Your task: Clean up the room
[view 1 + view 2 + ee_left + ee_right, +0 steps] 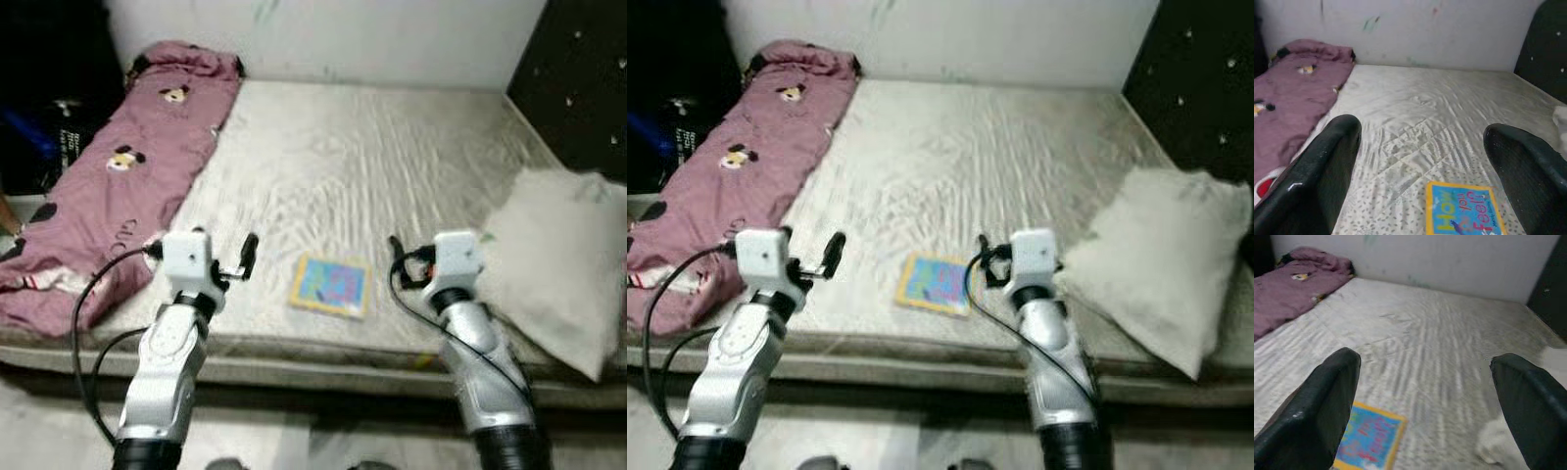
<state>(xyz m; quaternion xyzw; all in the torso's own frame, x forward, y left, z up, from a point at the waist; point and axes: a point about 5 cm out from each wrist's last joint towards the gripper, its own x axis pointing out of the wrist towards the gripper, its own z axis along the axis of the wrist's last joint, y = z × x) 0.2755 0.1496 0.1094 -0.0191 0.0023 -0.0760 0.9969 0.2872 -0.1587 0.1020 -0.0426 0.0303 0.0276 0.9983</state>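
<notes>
A thin picture book [331, 285] with a yellow border and blue cover lies flat near the front edge of the mattress [372, 157]; its cover shows in the left wrist view [1463, 213] and the right wrist view [1367, 443]. My left gripper [247, 255] hovers open just left of the book. On the book's right, my right gripper [395, 257] is open too. Neither holds anything. A crumpled pink blanket [118, 186] with cartoon faces runs along the mattress's left side. A white pillow [563, 264] lies at the right front.
A white wall [372, 39] backs the bed. A dark padded headboard [578, 88] stands at the right. Dark clutter [49, 117] sits left of the bed. Grey floor [294, 441] runs along the mattress's front edge.
</notes>
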